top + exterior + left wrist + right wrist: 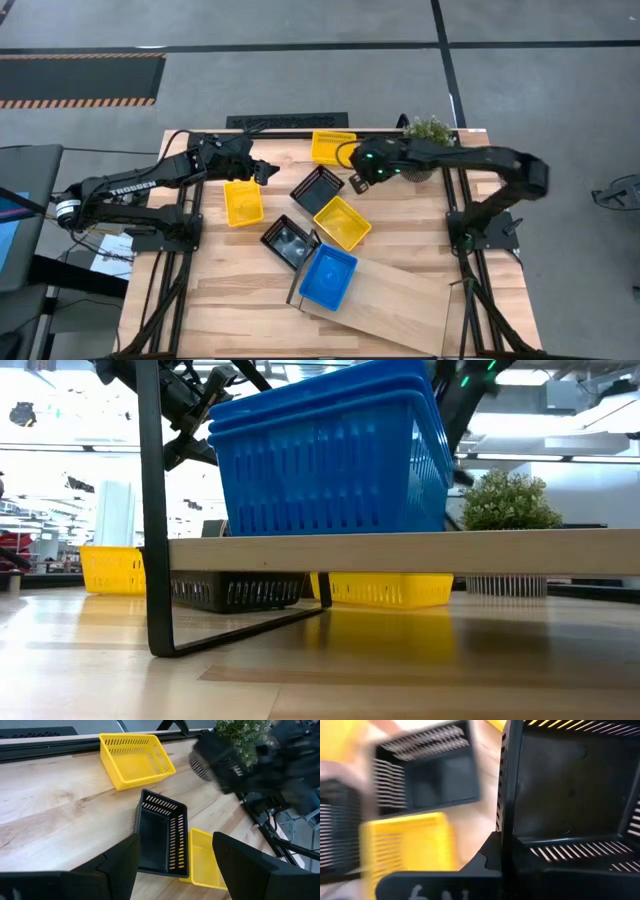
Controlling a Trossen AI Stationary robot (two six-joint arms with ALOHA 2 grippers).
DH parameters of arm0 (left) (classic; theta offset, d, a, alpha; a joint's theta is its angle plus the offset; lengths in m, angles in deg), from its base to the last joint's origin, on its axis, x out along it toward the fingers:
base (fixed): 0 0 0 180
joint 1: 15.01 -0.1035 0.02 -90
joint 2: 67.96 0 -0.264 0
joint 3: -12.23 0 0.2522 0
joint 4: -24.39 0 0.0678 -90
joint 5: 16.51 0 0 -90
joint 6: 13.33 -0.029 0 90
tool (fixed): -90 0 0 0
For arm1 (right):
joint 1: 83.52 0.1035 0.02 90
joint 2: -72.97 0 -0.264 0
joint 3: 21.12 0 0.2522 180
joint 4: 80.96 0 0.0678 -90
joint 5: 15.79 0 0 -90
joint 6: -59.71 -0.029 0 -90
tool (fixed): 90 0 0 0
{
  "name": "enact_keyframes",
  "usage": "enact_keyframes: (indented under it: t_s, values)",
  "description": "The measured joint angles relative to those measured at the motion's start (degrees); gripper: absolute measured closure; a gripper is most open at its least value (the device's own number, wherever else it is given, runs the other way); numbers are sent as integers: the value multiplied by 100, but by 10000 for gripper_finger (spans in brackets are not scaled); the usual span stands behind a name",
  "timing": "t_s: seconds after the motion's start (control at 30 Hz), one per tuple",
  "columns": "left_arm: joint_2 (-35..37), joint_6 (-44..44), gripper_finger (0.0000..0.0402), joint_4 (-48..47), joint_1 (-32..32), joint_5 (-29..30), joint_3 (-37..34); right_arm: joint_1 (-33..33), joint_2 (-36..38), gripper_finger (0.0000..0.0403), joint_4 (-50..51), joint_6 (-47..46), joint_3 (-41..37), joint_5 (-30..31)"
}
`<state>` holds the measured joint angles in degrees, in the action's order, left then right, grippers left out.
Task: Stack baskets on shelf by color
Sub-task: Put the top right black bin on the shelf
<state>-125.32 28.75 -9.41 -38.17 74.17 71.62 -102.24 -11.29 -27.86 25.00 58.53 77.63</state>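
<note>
My left gripper (265,170) (175,840) is open and hovers over the table's far left part, near a black basket (316,188) (162,835) that lies on the wood. My right gripper (358,182) (507,845) is shut on another black basket (570,795) (210,760). A third black basket (290,242) sits by the shelf (390,300). Blue baskets (328,276) (330,460) stand nested on the shelf's left end. Yellow baskets lie at the far edge (333,146), on the left (243,202) and in the middle (342,222). My right gripper holds the black basket by one side wall (506,795), at its rim. One finger (487,860) shows on the outside of the wall; the other shows on the inside. In the left wrist view the basket hangs clear of the table beside the plant.
A potted green plant (430,130) (508,500) stands at the far right corner, close behind my right arm. The shelf lies slanted across the near right of the table (220,300); its black end frame (155,510) stands near the low camera. Bare wood shows at near left.
</note>
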Motion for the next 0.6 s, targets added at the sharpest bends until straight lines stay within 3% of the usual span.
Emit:
enact_keyframes:
  t_s: [0.13, 0.27, 0.47, 0.6]
  values:
    - [0, 2, 164, 0, 0, 0, 0, 666, 888, 398, 162, -334, 0, -13]
    - [0, 103, 164, -2, 0, 1, 0, 2103, 1417, 398, 448, -998, 4, -2]
    - [0, 272, 164, -10, -1, 9, 0, 4599, 1290, 399, 688, -2484, 4, 1054]
    - [0, 369, 164, -37, 0, 28, 0, 5822, 794, 399, 685, -3059, 52, 1464]
